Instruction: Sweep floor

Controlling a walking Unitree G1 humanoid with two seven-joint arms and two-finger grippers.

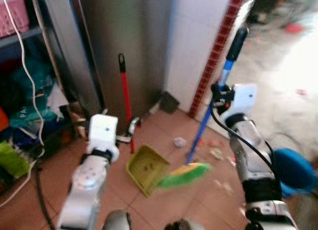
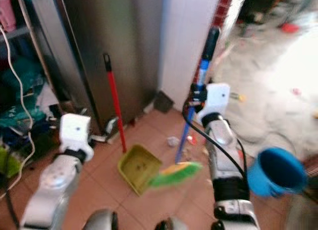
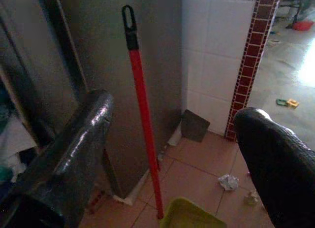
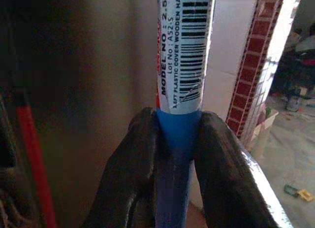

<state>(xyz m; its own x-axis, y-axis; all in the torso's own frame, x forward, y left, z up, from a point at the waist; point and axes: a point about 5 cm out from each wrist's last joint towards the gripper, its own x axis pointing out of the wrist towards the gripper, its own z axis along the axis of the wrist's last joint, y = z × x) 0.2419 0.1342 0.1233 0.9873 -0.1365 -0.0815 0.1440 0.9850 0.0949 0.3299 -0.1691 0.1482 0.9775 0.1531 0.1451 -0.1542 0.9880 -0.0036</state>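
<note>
Terracotta floor tiles [image 1: 164, 202] run up to a steel cabinet [image 1: 124, 46] and a white tiled wall [image 1: 196, 36] edged with a red brick strip [image 1: 218, 46]. On these tiles stands the broom [image 1: 206, 121], its blue handle leaning up to the right and its green-and-yellow bristles [image 1: 185, 174] blurred just above or on the floor; I cannot tell which. The right gripper [image 4: 172, 164] is pinched tight on the blue handle, one black finger [image 4: 130, 174] on each side, just below a white barcode label [image 4: 184, 46].

Just left of the bristles lies a yellow-green dustpan [image 1: 146, 168], its red handle [image 1: 125, 98] upright in front of the cabinet. The left gripper [image 3: 172, 154] has its fingers [image 3: 74, 154] spread wide, with the red handle seen between them but not touched; in the eye views it sits close to the lower part of that handle.

Litter dots the floor near the broom: a crumpled paper ball [image 1: 180, 142] and small scraps [image 1: 216, 153] beside the base of the brick strip. A dark square plate [image 3: 196, 125] leans in the corner where cabinet meets wall.

Farther out, a blue bucket [image 1: 293, 171] sits to the right by the right arm. To the left, shelves hold a pink basket [image 1: 15, 14], green and teal clutter, and a white cable [image 1: 27, 76] hanging down.
</note>
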